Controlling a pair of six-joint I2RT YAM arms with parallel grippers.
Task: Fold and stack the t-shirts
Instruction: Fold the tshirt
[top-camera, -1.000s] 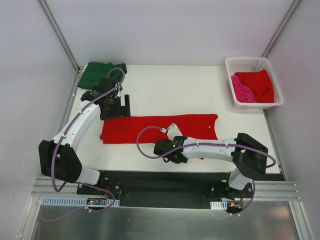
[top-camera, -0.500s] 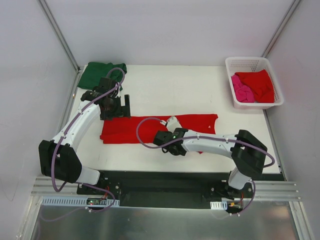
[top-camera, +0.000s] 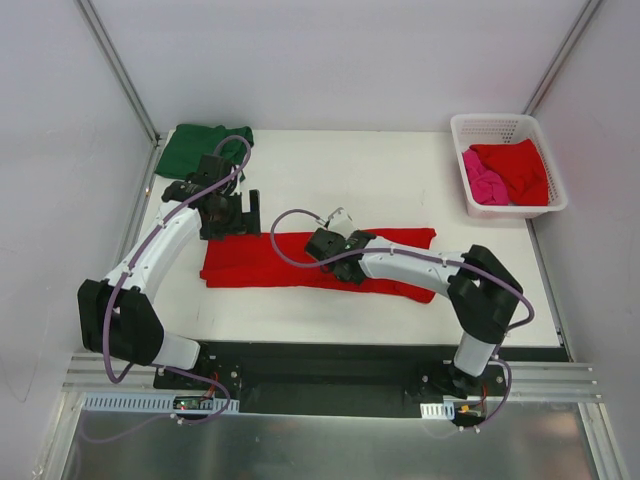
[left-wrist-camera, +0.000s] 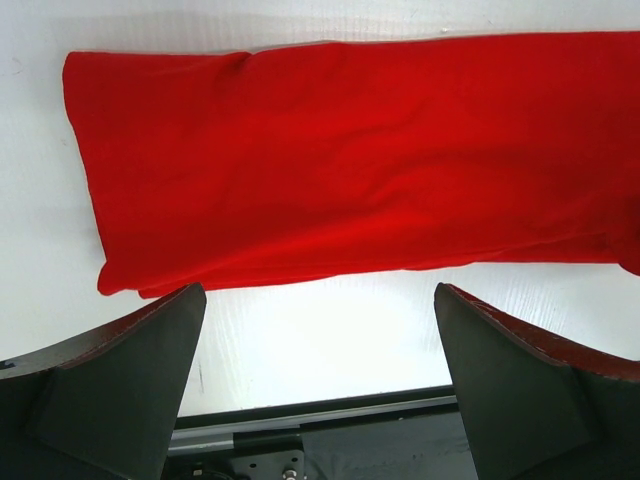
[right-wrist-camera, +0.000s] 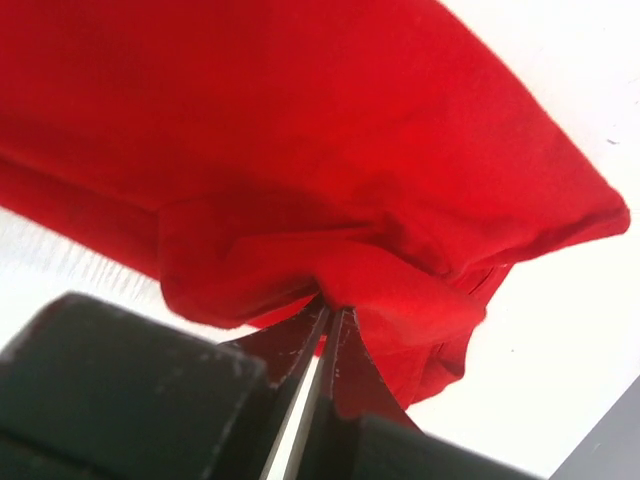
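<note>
A bright red t-shirt (top-camera: 260, 262) lies folded into a long strip across the middle of the table. My right gripper (top-camera: 318, 244) is over the strip's middle and is shut on a bunched fold of the red cloth (right-wrist-camera: 300, 130), with the jaws pinched together (right-wrist-camera: 335, 308). My left gripper (top-camera: 243, 222) is open and empty, hovering just above the strip's left end (left-wrist-camera: 340, 160); its fingers (left-wrist-camera: 120, 380) stand wide apart over bare table. A dark green t-shirt (top-camera: 205, 146) lies folded at the back left corner.
A white lattice basket (top-camera: 500, 122) stands at the back right, holding another red t-shirt (top-camera: 515, 165) and a pink one (top-camera: 482, 186). The black mounting rail (top-camera: 320, 365) runs along the near table edge.
My right gripper has moved from the shirt's near edge toward the back, carrying the pinched red cloth over the strip. The left arm has not moved.
</note>
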